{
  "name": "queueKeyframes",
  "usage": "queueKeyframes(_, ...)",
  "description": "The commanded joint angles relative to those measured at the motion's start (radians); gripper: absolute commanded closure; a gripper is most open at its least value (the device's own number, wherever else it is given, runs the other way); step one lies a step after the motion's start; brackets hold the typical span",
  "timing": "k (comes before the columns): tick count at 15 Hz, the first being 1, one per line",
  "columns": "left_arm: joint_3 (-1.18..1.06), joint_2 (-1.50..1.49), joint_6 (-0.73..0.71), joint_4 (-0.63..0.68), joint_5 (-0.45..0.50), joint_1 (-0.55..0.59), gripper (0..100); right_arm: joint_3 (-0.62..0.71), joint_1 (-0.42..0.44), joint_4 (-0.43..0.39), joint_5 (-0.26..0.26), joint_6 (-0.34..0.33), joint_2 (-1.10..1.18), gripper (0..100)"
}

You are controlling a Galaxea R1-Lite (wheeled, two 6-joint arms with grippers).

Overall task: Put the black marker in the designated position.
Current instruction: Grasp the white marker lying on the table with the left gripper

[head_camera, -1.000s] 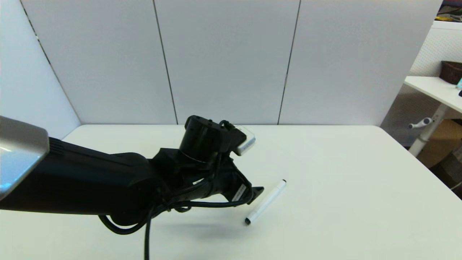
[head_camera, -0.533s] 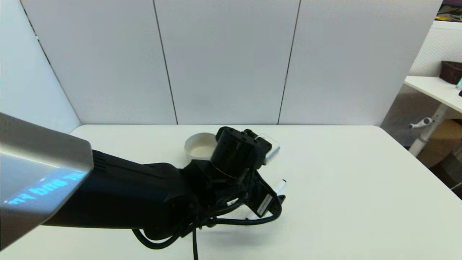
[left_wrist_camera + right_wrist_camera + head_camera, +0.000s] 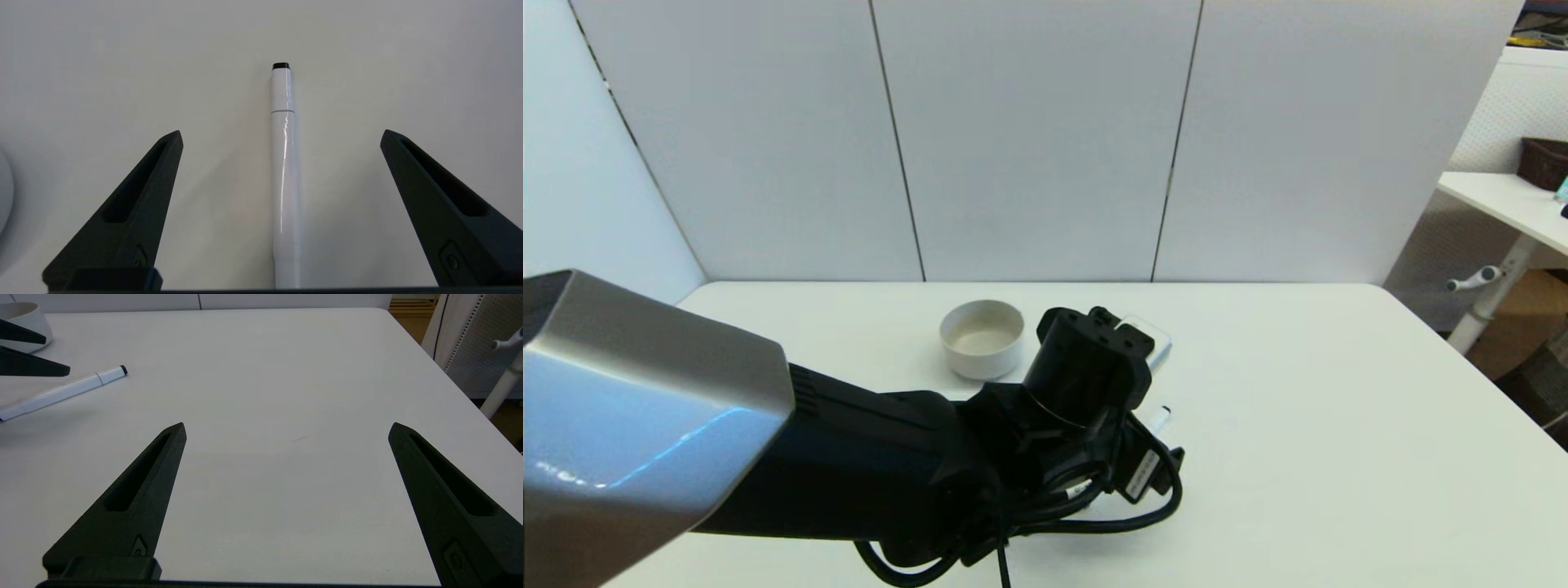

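Left gripper [image 3: 281, 134] now farther right over the black marker [image 3: 284, 171], white bowl [image 3: 982, 337] newly uncovered.

Smooth white rectangular table [image 3: 1339, 457] with rounded corners, set against grey wall panels. Resting directly on it, a slim white-barrelled marker with small black ends [image 3: 283, 171], lying flat near the middle of the surface, one black tip pointing toward the far right; mostly hidden in the head view, only the far end [image 3: 1159, 417] showing; seen whole at an angle in the right wrist view [image 3: 61, 393]. Also standing on the tabletop, a small round white bowl [image 3: 981, 337], upright, toward the back and well apart from the marker. Faint thin scratch mark [image 3: 301, 438] on bare surface nearer the right side.
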State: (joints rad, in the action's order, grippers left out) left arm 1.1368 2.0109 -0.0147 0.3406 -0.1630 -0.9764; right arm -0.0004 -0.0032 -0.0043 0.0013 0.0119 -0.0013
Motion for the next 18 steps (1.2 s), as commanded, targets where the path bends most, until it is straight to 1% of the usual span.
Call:
queueKeyframes(1,0.02,-0.001,-0.007,0.015,-0.001,0.001,0,-0.001,0.0,0.0,0.0,0.0,0.001,0)
queueKeyframes(4,0.044,0.034,-0.001,0.035,-0.004,0.002,0,-0.001,0.0,0.0,0.0,0.0,0.001,0)
queueKeyframes(8,0.097,0.083,-0.002,0.041,-0.058,0.001,0,-0.001,0.0,0.0,0.0,0.0,0.001,0)
queueKeyframes(14,0.138,0.137,-0.007,0.017,-0.063,-0.001,0,-0.001,0.0,0.0,0.0,0.0,0.001,0)
queueKeyframes(17,0.181,0.144,-0.013,-0.038,-0.063,0.001,0,0.0,0.0,0.0,0.0,0.0,0.001,0)
queueKeyframes(18,0.215,0.144,-0.016,-0.1,-0.063,0.002,0,-0.001,0.0,0.0,0.0,0.0,0.001,0)
